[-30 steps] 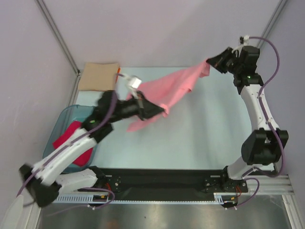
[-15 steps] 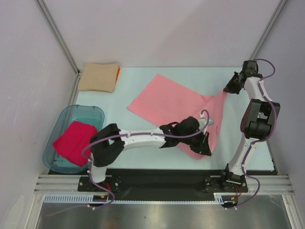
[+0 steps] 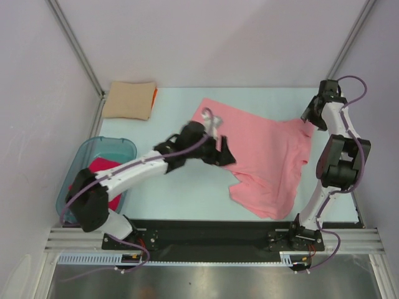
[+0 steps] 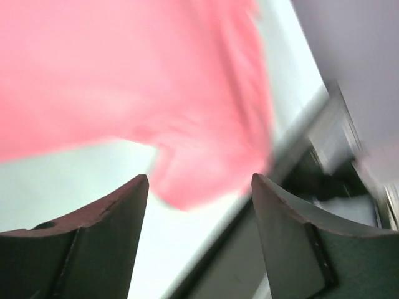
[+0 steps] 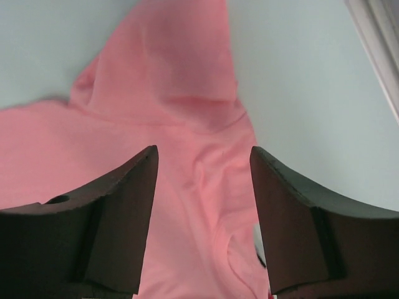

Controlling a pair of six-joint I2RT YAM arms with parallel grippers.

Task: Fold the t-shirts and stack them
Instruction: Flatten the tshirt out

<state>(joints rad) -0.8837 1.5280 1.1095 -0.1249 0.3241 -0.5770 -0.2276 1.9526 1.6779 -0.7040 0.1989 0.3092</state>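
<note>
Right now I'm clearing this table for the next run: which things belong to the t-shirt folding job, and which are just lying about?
Job: salmon-pink t-shirt, spread out; folded tan t-shirt; orange t-shirt, only an edge showing beside it; crimson t-shirt.
Lying about: teal plastic tub, holding the crimson one.

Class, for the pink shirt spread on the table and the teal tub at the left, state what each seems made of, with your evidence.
Pink shirt: soft knit cloth, probably cotton-like, matte; it lies limp with wrinkles and a turned-over edge. Teal tub: likely rigid plastic, smooth and translucent; its tinted walls are see-through and hold a moulded, rounded shape.
</note>
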